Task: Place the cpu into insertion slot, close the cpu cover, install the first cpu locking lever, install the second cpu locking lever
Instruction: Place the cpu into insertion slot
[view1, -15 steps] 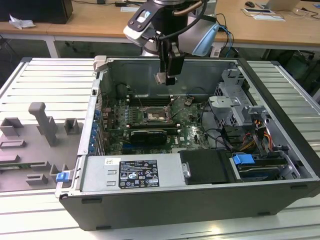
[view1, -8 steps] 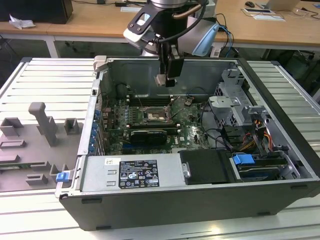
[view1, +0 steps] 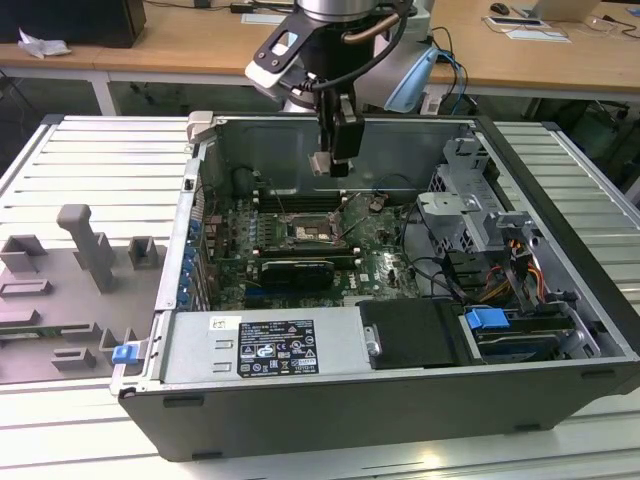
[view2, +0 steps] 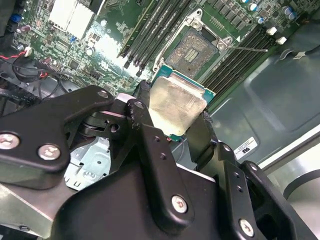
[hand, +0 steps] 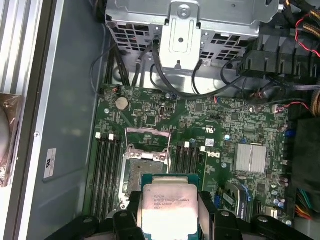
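The chip (view2: 177, 107) is clamped by its edges in your hand (hand: 170, 212), hanging above the open socket (view1: 305, 233), its cover (hand: 147, 136) raised. Placing step in hand; chip not yet seated. Judgement: seating calls for you to square its edges to the socket and keep it level.

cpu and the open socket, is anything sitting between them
Nothing: in the second wrist view the cpu, clamped in the jaws, hangs clear of the socket, with only bare air between them.
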